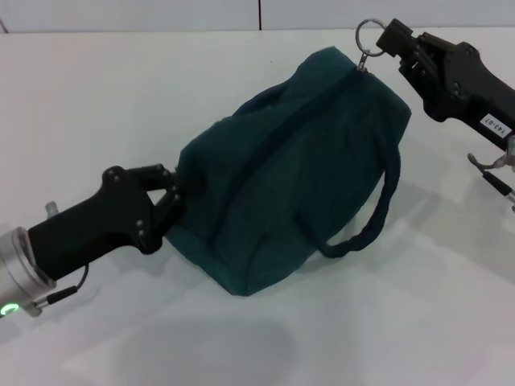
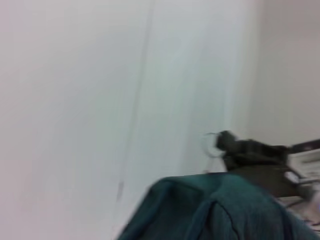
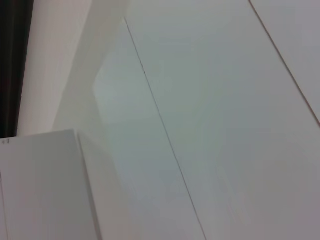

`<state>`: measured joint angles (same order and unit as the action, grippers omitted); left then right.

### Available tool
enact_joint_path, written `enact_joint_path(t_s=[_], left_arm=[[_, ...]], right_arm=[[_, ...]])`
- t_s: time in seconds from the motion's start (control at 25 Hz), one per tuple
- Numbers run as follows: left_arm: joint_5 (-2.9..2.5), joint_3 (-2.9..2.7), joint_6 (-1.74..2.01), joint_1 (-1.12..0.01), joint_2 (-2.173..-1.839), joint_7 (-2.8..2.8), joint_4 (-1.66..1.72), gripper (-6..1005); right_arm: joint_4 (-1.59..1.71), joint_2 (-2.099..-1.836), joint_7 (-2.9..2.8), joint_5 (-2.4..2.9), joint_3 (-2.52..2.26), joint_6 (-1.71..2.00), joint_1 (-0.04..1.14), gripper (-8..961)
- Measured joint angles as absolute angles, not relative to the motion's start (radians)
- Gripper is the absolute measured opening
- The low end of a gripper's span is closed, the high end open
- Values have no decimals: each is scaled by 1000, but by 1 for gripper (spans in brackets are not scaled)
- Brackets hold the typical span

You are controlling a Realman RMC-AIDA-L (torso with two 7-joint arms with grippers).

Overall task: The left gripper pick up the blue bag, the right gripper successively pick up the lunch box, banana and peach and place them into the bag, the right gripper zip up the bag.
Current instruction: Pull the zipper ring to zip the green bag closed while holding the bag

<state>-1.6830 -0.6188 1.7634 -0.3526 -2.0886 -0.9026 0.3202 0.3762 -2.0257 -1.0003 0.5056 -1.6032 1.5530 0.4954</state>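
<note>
The blue bag (image 1: 298, 161) lies on the white table in the head view, dark teal, its zip closed along the top and one loop handle (image 1: 370, 217) hanging down its near side. My left gripper (image 1: 179, 193) is shut on the fabric at the bag's near-left end. My right gripper (image 1: 386, 40) is at the bag's far-right end, shut on the ring zip pull (image 1: 368, 34). In the left wrist view the bag (image 2: 220, 210) fills the lower part, with the right gripper (image 2: 225, 142) and the ring beyond it. The lunch box, banana and peach are not in view.
The white table (image 1: 121, 104) lies around the bag. My right arm's cable and its plug show at the right edge of the head view. The right wrist view shows only white panels and seams.
</note>
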Motion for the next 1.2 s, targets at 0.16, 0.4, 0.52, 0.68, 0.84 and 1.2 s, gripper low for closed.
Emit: enact_joint_path(t_s=[0.16,0.4,0.52,0.68,0.84,1.2], left_arm=[[-1640,-611,1748,-353,-2089,-896,305,71],[-1588,-614,1749,-360,-2085,-904,297,196],[-1610,-632,1753,-380,-2084,-997,383,285],[-1630,-696,1749,-410,-2087,-1241,603,471],[-1659,-797,1692,-465,-2085,-1540,868,615],[-1978,-1088,1598,-617,-2081,-2234,1448,703]], right_arm=[[365,-2026,-1026,506,-1604,1544,502,6],[363,-2026,-1080,475,-1603,1491,501,6],[353,-2027,-1114,459,-1603,1468,500,6],[336,-2028,-1162,429,-1606,1448,505,6],[327,-2028,-1182,415,-1607,1438,505,6],[324,-2028,-1194,414,-1604,1414,508,6]])
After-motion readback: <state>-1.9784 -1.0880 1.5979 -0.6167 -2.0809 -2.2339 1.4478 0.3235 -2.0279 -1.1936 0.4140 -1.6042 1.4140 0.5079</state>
